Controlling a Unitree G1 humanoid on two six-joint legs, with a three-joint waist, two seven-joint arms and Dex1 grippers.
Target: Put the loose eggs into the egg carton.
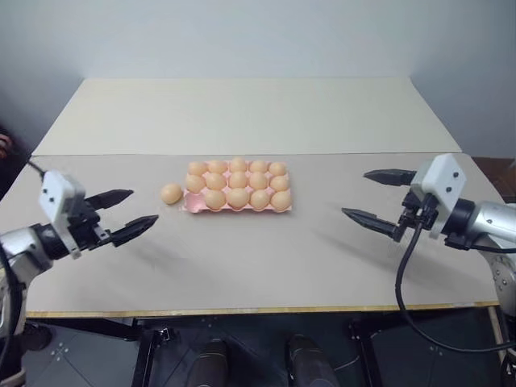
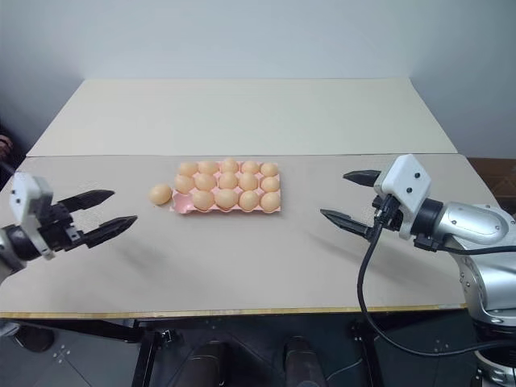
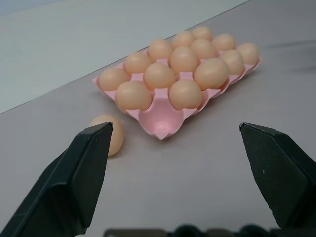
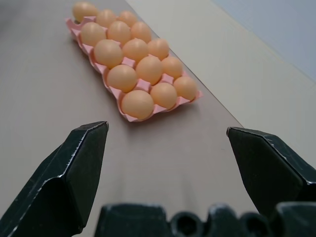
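Pale grey wall filled the top of the frame, and below it two tan tables ran edge to edge, the seam crossing just above the carton. Right of centre, the right gripper hung above the tabletop, its two black fingers spread wide with nothing between them, pointing toward the middle. Over on the left edge, the left gripper matched it, fingers parted and empty, aimed inward at the same height. Dead centre sat the egg carton, pink and scalloped, packed with eggs in every cup but one: the corner cup at its lower left stood bare. And just left of the carton, apart from it on the bare table, lay the one loose egg, resting on its side.
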